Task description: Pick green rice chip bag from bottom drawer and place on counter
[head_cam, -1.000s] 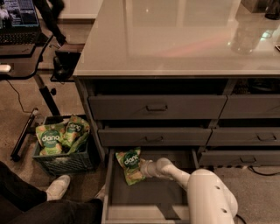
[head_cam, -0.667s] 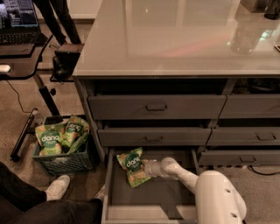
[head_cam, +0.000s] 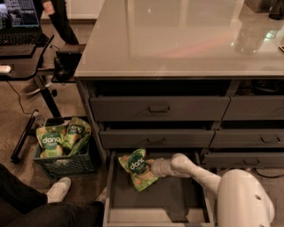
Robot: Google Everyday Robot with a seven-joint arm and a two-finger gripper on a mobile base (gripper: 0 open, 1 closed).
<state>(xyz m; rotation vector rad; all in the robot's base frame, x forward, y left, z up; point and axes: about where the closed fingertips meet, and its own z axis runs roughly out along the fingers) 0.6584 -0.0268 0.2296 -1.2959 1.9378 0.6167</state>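
Arm (head_cam: 195,170) shifted rightward; hand (head_cam: 151,167) touches green rice chip bag (head_cam: 136,169) from right.

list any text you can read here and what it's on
"dana": green rice chip bag in the bottom drawer, pincer at its right edge.
"dana": front green bag in the black mesh crate.
Second crate bag: blurred.
Laptop screen: too small to read.

White "dana" shows on the green rice chip bag (head_cam: 136,169) at the pincer (head_cam: 150,166) and on crate bags (head_cam: 52,141).
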